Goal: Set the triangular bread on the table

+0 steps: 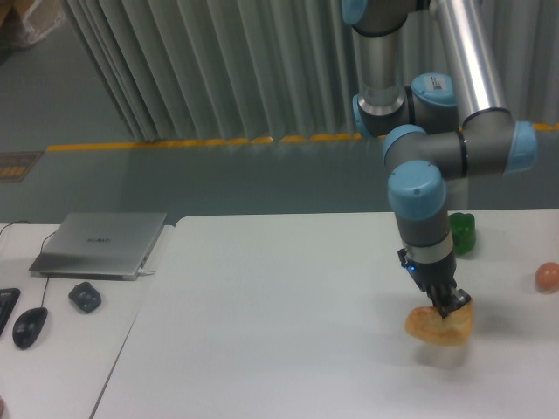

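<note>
- We see the tool (450, 305) at the end of the arm (420, 205), pointing down over the right part of the counter (279, 332).
- The tool is pinching the bread (434, 325) at its upper edge; the fingers are dark and small in this view, so we cannot see exactly how they sit on it.
- The bread is golden-orange and glossy, and it hangs a little tilted under the tool.
- A soft shadow lies on the counter just below the bread; it seems to us that the bread is slightly above the surface, but the view is too blurred to be sure.
- The pepper (462, 233) stands on the counter behind the arm, partly hidden by it, well apart from the bread.
- A small orange-pink ball (548, 277) lies near the right edge of the counter, to the right of the bread.
- On the narrower desk (61, 349) at the left we see a closed laptop (99, 244), a mouse (30, 327) and a dark small object (85, 298) beside it.
</note>
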